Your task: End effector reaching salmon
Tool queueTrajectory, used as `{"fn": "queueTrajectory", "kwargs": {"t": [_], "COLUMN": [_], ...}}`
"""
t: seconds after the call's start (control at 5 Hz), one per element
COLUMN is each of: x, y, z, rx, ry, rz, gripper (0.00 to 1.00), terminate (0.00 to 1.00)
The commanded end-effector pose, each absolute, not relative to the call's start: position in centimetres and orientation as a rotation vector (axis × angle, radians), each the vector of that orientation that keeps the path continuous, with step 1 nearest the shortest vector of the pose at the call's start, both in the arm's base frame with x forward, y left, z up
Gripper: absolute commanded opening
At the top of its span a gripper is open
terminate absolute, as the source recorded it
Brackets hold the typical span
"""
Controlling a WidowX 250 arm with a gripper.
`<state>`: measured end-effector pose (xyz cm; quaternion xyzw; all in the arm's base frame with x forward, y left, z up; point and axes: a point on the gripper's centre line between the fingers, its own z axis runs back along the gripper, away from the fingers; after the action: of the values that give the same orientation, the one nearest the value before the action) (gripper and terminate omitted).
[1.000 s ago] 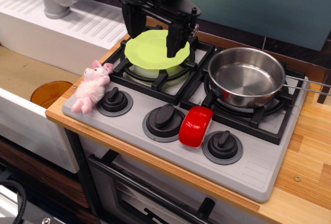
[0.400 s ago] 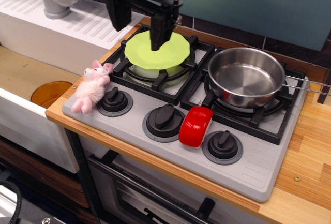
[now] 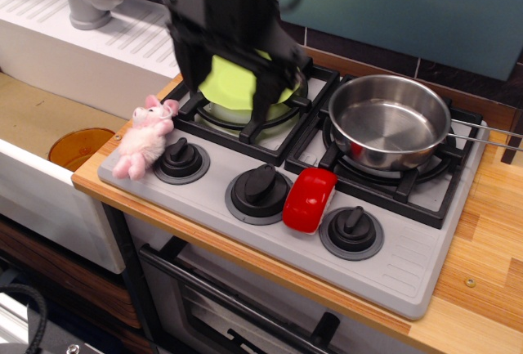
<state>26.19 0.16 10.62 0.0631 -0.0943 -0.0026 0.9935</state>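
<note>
No legible txt or labels

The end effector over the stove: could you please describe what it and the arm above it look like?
The end effector is all black, with two straight black fingers below a bulky black arm body. Dark cables loop beside the arm near the top of the picture. It is motion-blurred, so no markings or labels can be made out.

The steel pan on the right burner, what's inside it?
The steel pan looks empty: only its bare shiny bottom shows. The near wall hides a thin strip of the floor.
</note>
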Motion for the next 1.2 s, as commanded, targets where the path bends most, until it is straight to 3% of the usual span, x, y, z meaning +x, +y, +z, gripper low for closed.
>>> {"fn": "queueTrajectory", "kwargs": {"t": [0.0, 0.2, 1.0], "x": [25.6, 25.5, 26.1], "y": [-3.9, -5.2, -7.1], "z": [7.8, 6.1, 3.3], "rx": [0.090, 0.063, 0.027], "ry": [-0.321, -0.355, -0.386], "rz": [0.073, 0.084, 0.100], "gripper": [1.00, 1.00, 1.00], "terminate": [0.00, 0.00, 0.00]}}
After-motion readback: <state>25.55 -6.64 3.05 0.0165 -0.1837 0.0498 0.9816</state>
